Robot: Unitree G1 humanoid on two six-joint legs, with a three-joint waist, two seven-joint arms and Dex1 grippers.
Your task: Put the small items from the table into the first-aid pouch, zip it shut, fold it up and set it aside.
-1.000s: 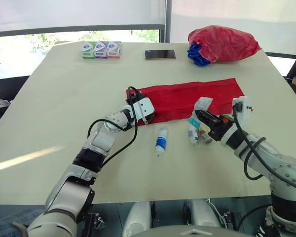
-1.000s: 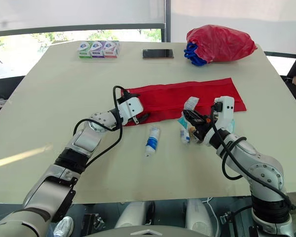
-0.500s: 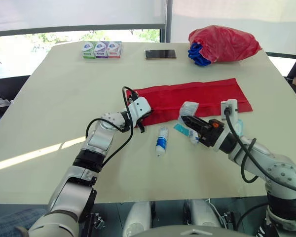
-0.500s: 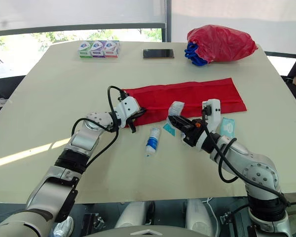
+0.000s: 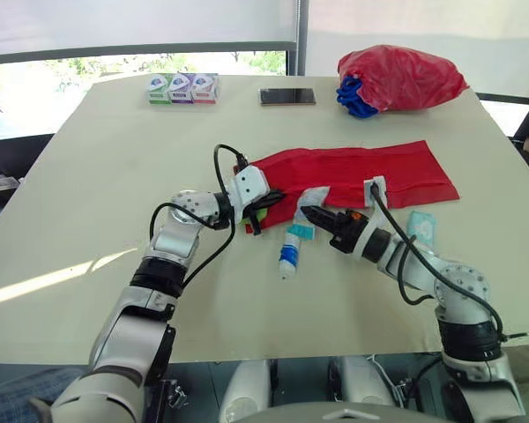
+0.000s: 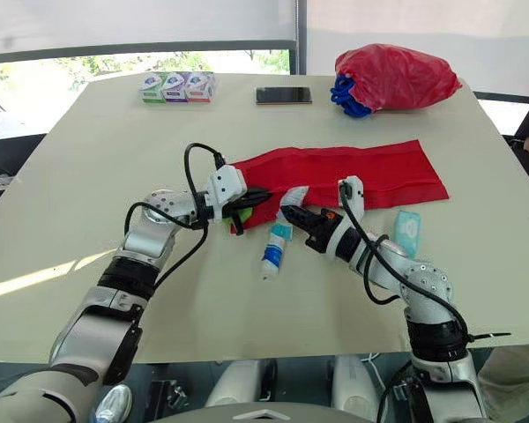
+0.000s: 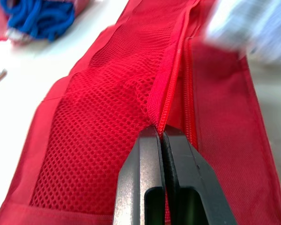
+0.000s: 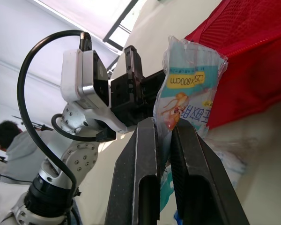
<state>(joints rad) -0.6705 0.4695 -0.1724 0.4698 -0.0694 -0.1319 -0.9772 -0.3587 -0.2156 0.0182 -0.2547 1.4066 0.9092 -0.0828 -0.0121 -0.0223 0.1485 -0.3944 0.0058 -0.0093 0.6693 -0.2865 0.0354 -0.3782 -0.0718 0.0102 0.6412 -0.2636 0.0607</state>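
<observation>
1. Pale surface [image 5: 115, 167] beside a bright window carries the red first-aid pouch [image 5: 361, 172], which is unrolled into a long flat strip across the middle.
2. The pouch is plain red cloth on one side of a red zip that runs along its length. On the other side is a red mesh pocket.
3. The left pincer [image 7: 160, 137] is clenched on the fabric edge beside the zip at the pouch's left end, pulling it up into a small peak. Whether the zip is open there cannot be told.
4. The right pincer [image 8: 165, 125] grasps a clear printed packet [image 8: 189, 89], held upright just beside the pouch's left end and close to the left pincer.
5. A white bottle with a blue label [image 5: 288, 251] lies on its side just in front of the pouch.
6. A teal sachet [image 5: 420, 228] lies flat near the pouch's right end, on the near side.
7. Along the far edge are three small boxes [image 5: 182, 89] in a row, a dark phone [image 5: 286, 96] and a red bag [image 5: 401, 77] with a blue bundle [image 5: 353, 99] at its left side.
</observation>
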